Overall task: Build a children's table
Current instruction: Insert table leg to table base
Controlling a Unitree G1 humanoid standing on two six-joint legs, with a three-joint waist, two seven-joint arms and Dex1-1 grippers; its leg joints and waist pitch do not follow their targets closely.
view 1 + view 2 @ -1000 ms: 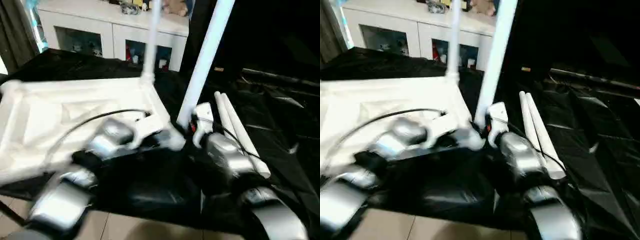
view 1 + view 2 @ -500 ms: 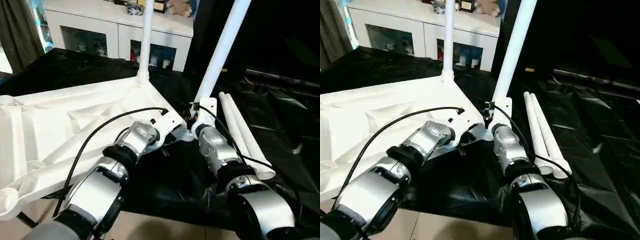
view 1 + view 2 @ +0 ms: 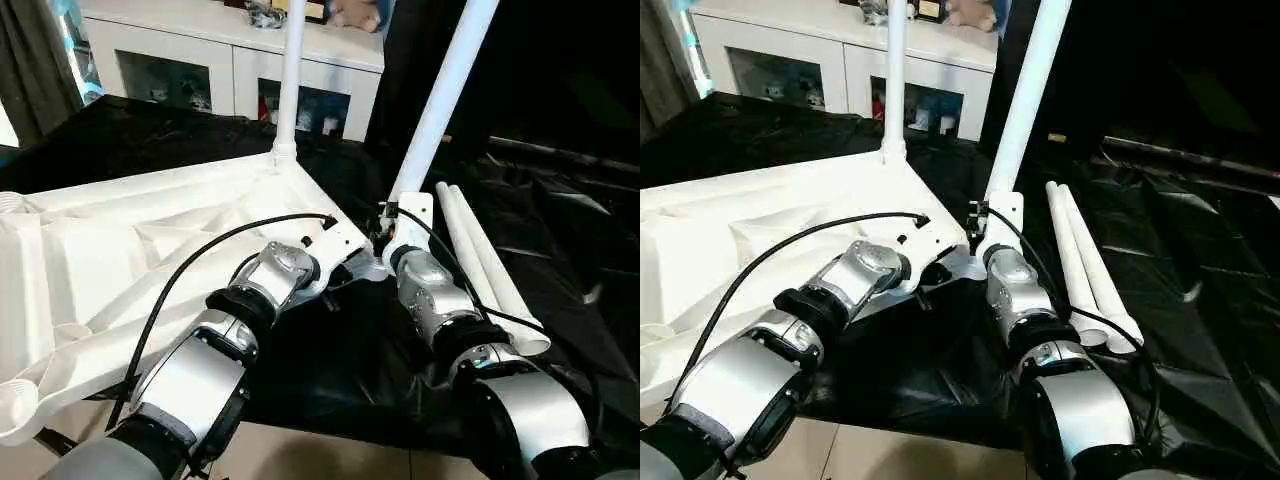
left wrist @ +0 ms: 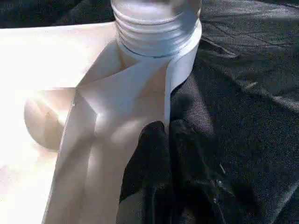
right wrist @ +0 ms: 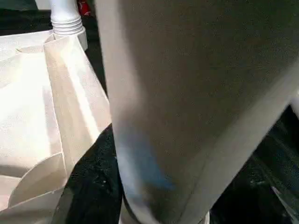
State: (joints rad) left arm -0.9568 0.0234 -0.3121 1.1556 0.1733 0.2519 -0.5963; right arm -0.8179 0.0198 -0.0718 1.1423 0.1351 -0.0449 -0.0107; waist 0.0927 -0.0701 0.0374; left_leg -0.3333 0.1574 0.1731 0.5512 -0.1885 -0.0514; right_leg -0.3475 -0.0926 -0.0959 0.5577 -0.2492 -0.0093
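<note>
Tabletop [image 3: 110,260] lies underside up on the black-draped table [image 3: 560,230], ribs showing, long axis running from the table's near-left edge toward its middle; its near-left corner overhangs that edge. One leg [image 3: 291,70] stands upright in the far corner socket, axis near vertical. A second leg [image 3: 445,90] rises from the corner nearest the robot's right arm, tilted, top leaning away to the right. Two spare legs [image 3: 1085,262] lie flat side by side, touching, just right of that corner, long axes running front to back.

Left gripper [image 4: 163,140]: fingers closed on the tabletop's edge wall below the threaded socket [image 4: 156,25]. Right gripper [image 3: 392,232] sits at the tilted leg's base; can't tell its grip. White cabinet [image 3: 230,60] behind the table.
</note>
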